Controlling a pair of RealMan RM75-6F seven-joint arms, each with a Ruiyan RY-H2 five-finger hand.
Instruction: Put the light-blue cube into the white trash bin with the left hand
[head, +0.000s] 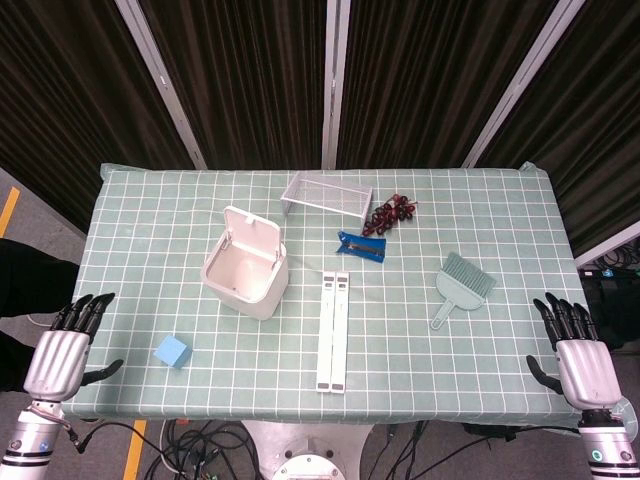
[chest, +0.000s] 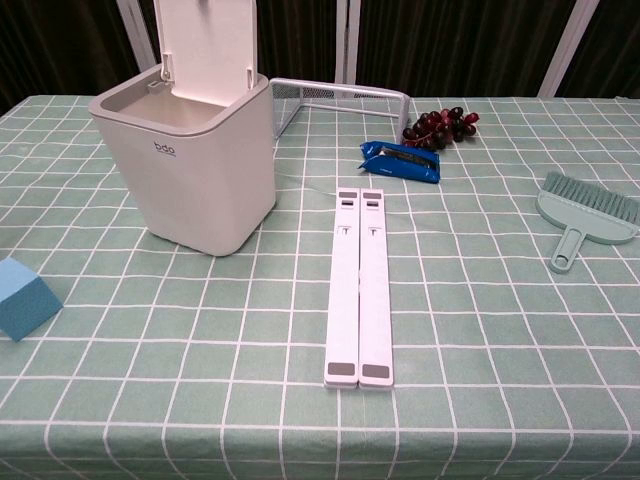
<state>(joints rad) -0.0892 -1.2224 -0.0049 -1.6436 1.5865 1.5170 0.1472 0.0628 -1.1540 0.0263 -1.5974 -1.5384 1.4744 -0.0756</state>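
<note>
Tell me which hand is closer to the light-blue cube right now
Left. The left hand hangs at the table's near-left edge, just left of the light-blue cube. The right hand is at the near-right edge, across the whole table from it.

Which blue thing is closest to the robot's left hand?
The light-blue cube, lying near the table's front left corner beside the left hand. The dark blue packet lies far off, by the grapes.

Green cloth with a white grid covers the counter (head: 480, 350). Light-blue cube (head: 172, 351), white trash bin (head: 246, 265), white bars (head: 333, 330), teal brush (head: 462, 287), dark-red grapes (head: 391, 212) — and a blue packet (head: 361, 246), its print perhaps brown.
</note>
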